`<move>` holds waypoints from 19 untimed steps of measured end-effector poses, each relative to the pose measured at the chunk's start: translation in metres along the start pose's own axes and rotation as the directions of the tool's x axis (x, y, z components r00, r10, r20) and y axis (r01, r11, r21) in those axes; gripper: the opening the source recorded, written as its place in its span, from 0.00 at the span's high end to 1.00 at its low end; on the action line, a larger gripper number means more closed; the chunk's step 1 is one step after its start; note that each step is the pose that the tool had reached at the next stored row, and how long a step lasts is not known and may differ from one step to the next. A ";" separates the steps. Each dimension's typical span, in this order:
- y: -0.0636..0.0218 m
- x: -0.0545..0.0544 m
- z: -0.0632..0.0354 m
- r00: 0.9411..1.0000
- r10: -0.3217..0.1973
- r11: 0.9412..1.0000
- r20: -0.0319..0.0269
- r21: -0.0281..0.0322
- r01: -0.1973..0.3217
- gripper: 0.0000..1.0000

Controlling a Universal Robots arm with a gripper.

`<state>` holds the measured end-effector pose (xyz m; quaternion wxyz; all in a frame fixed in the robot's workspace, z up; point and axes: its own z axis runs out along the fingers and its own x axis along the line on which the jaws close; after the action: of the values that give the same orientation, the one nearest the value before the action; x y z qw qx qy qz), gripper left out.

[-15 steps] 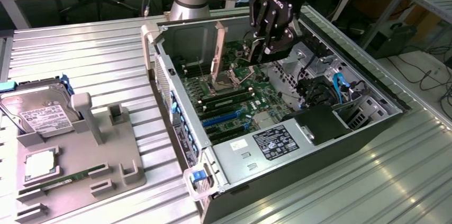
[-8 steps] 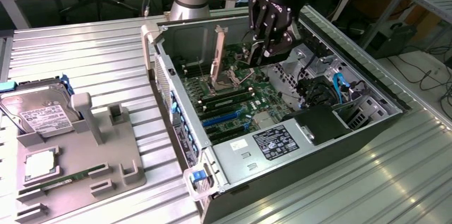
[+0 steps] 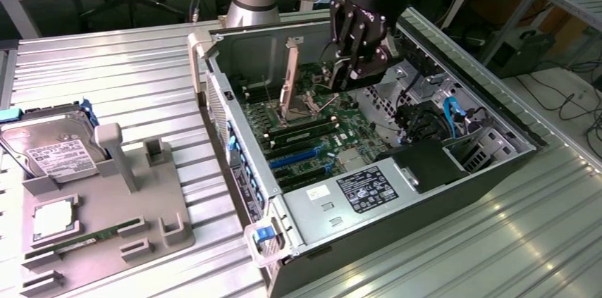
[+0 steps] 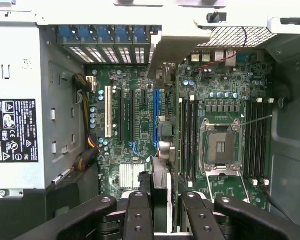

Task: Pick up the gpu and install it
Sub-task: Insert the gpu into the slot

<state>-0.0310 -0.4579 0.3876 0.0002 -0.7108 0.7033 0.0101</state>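
Note:
My gripper (image 3: pixel 343 76) hangs inside the open computer case (image 3: pixel 498 171), above the motherboard (image 3: pixel 320 136). It is shut on the gpu (image 3: pixel 325 83), whose tan end bracket (image 3: pixel 290 65) stands upright toward the exterior view's left. In the wrist view the gpu (image 4: pixel 161 175) shows edge-on as a thin dark slab between the black fingers (image 4: pixel 137 215) of the gripper (image 4: pixel 160 202). Its bracket (image 4: pixel 157 50) reaches toward the case's rear slot openings. The card's edge runs just beside the long blue slot (image 4: pixel 156 115), clear of the board.
A power supply (image 3: pixel 371 192) with a black label fills the case's near end. The CPU socket (image 4: pixel 221 147) and RAM slots (image 4: pixel 187 135) lie beside the card. Outside the case, a grey fixture (image 3: pixel 113 234) holds a hard drive (image 3: pixel 47 146) and a RAM stick (image 3: pixel 84 239).

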 end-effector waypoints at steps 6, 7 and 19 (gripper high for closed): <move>0.0004 0.000 0.0046 1.000 -0.001 1.000 0.000 0.009 0.001 0.72; 0.0004 0.000 0.0049 1.000 -0.001 1.000 0.000 0.011 0.001 0.72; 0.0007 0.000 0.0144 1.000 0.006 1.000 -0.007 0.018 -0.006 0.72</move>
<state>-0.0318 -0.4579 0.3732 0.0040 -0.7088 0.7054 0.0011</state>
